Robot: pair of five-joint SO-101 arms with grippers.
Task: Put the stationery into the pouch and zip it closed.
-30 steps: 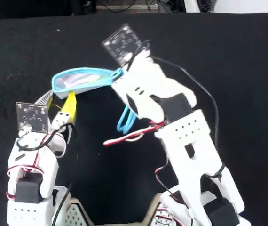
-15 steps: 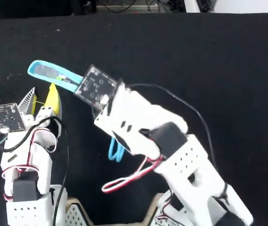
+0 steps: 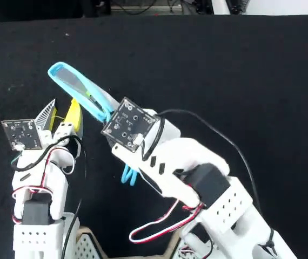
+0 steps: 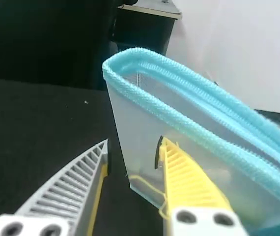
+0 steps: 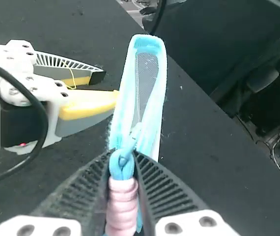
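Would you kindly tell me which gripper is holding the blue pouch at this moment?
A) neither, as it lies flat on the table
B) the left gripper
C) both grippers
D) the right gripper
D: the right gripper is shut on one end of the blue pouch, while the left gripper stands open with its yellow finger beside the pouch.

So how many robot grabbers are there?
2. The left gripper is open, right beside the pouch. The right gripper is shut on one end of the pouch.
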